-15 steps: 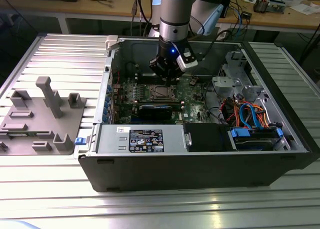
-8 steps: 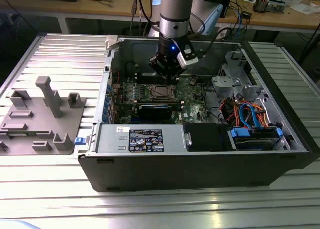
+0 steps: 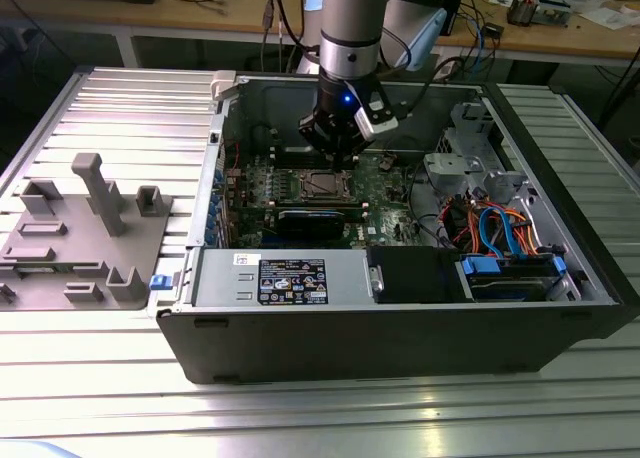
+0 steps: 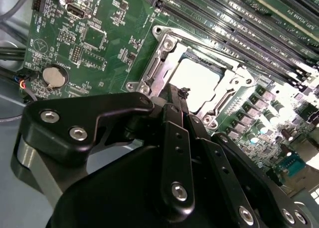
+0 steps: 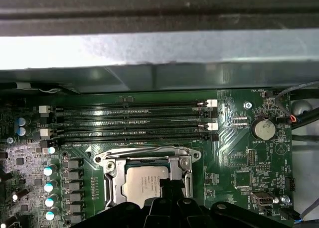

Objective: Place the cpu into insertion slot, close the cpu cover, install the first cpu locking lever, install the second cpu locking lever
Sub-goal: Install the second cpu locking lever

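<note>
One cpu (image 5: 143, 184), flat square, dull silver-grey top, is lying level in the socket on the green motherboard (image 5: 239, 163). One cpu cover (image 5: 149, 156), thin silvery frame, is sitting down around it, the chip showing through its window. The black gripper (image 4: 183, 94) is hovering just above the cover's edge, fingers pinched together, holding nothing. Four long memory slots (image 5: 134, 121) are running parallel beside the socket.

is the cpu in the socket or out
In: the small square silver-grey cpu lies flat inside the silvery metal socket frame on the green motherboard in both wrist views.
</note>
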`<state>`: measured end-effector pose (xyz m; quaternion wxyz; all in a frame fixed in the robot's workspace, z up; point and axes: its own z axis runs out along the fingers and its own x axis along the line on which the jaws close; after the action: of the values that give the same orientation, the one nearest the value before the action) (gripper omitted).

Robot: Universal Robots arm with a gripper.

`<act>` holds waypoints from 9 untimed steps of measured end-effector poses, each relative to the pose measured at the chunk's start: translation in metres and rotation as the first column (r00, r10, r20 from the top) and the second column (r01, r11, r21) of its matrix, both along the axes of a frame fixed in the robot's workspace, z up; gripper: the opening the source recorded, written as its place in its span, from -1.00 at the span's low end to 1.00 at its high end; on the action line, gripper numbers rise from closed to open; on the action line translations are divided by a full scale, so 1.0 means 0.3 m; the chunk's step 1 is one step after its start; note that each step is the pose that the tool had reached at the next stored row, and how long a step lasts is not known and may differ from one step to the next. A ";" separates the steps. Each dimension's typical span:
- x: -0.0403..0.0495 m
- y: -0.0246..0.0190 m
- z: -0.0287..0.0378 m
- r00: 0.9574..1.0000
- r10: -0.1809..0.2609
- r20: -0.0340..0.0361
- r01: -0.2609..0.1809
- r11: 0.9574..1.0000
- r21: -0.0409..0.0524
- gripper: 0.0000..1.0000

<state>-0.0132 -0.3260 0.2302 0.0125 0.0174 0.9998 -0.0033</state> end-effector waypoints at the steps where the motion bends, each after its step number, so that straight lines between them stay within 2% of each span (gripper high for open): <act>1: 0.001 0.000 0.001 1.000 0.000 -0.002 0.000 1.000 0.001 -0.79; 4: 0.004 0.000 0.003 1.000 0.000 -0.010 0.000 1.000 0.004 -0.79; 9: 0.004 -0.004 0.003 1.000 0.000 -0.011 0.000 1.000 0.004 -0.79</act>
<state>-0.0120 -0.3273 0.2311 0.0068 0.0174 0.9998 -0.0013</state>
